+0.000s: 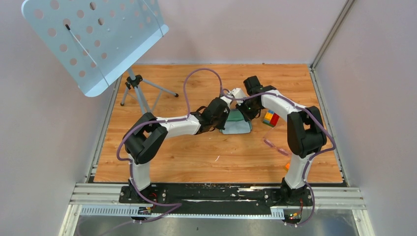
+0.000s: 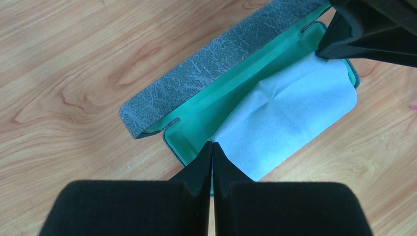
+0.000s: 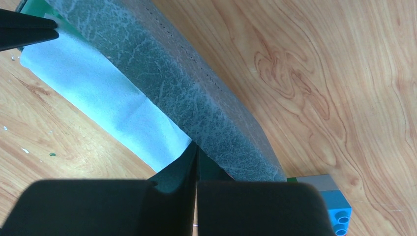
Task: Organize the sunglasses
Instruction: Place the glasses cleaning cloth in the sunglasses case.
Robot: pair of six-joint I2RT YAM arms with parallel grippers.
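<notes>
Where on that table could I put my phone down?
Bare wood at the front between the arm bases, and in the far right corner. Crowded mid-table: left gripper and right gripper at the case, blocks and sunglasses to its right.

The left arm [image 1: 177, 125] and right arm [image 1: 282, 103] bend at the elbows and reach inward toward each other, wrists tilted down, the left fingers [image 2: 199, 169] and right fingers [image 3: 182, 169] pressed tight together, tips near one another.
</notes>
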